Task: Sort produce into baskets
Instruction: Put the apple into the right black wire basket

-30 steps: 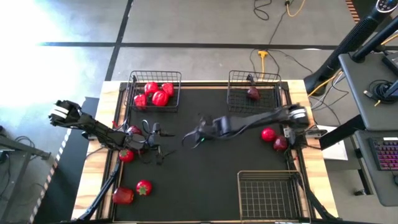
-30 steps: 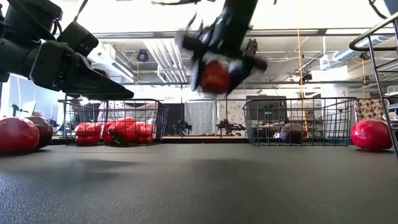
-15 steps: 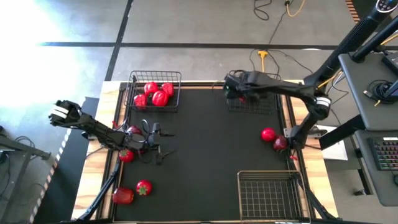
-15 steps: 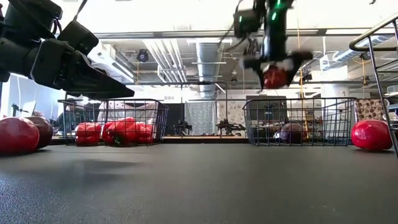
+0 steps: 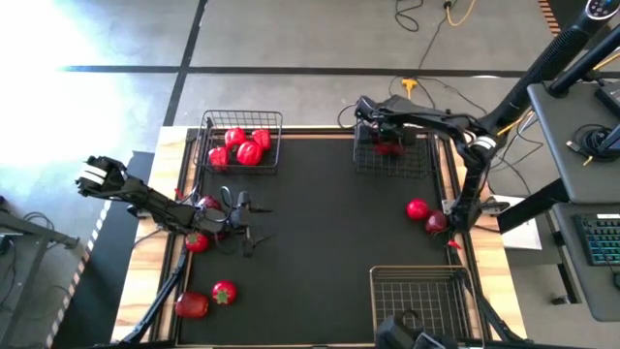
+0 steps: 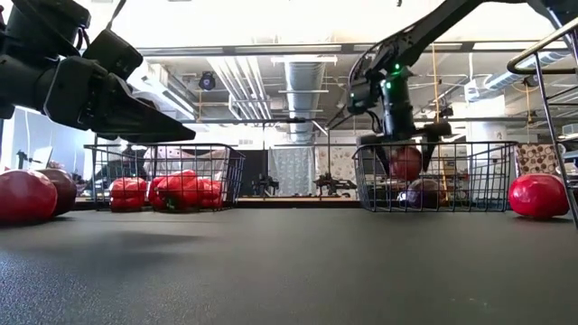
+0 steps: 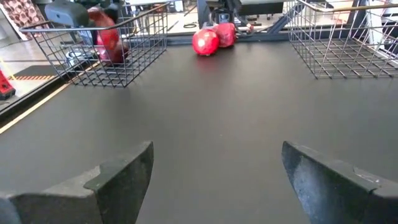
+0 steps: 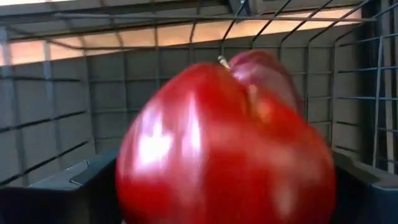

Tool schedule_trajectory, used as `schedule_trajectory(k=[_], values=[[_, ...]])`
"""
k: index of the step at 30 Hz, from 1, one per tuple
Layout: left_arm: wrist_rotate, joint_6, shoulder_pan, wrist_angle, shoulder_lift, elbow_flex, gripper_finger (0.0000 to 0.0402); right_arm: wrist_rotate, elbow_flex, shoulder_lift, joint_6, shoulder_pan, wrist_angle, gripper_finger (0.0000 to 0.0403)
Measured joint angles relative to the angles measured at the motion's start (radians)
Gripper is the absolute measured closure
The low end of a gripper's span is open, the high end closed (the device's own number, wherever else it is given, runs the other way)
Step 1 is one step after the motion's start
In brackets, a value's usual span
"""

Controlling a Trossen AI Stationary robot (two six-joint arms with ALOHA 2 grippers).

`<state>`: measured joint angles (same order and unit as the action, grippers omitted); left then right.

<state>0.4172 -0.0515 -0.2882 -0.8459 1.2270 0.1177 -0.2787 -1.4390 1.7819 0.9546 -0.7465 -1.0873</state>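
My right gripper (image 5: 387, 139) hangs over the far right basket (image 5: 423, 163), pointing down. A glossy red fruit (image 8: 224, 155) sits between its open fingers, low inside the basket's rim (image 6: 405, 162). A dark maroon fruit (image 6: 421, 192) lies on that basket's floor. Red peppers (image 5: 242, 145) fill the far left basket (image 5: 274, 121). My left gripper (image 7: 214, 180) stands open and level above the mat at the table's left, with nothing between its fingers. My right gripper has one finger (image 8: 81, 180) on each side of the red fruit's widest part (image 8: 134, 174), from above. Whether they touch it I cannot tell. The fruit is clear of the basket's floor, above the maroon fruit.
A round red piece (image 5: 418, 209) and a maroon one (image 5: 436, 224) lie by the right edge. More red pieces (image 5: 197, 242), (image 5: 224, 291), (image 5: 192, 306) lie at the left, around my left arm. A third basket (image 5: 418, 301) stands near right. The black mat's middle (image 5: 320, 233) is bare.
My right gripper has swung from over the table's middle toward the far right corner, carrying the red fruit. It has tipped to point down and sunk until the fruit is inside the far right basket's rim.
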Motion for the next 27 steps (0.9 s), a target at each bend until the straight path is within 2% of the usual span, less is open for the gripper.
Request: schedule_trajectory(k=[6,12,18,27], values=[[-0.012,-0.01,0.0,0.0,0.0,0.0,0.0065,-0.003,-0.013,0.002,-0.033,-0.007,-0.003,0.0034],[-0.012,-0.01,0.0,0.001,0.0,0.0,0.0065,-0.028,-0.052,-0.057,-0.101,-0.014,0.002,0.0033],[-0.011,-0.014,0.0,0.0,0.0,0.0,0.0065,0.061,-0.046,-0.066,-0.092,-0.011,0.001,0.0033],[-0.015,-0.015,0.0,0.0,0.0,0.0,0.0065,0.101,-0.031,-0.029,-0.1,-0.037,0.096,0.0032]])
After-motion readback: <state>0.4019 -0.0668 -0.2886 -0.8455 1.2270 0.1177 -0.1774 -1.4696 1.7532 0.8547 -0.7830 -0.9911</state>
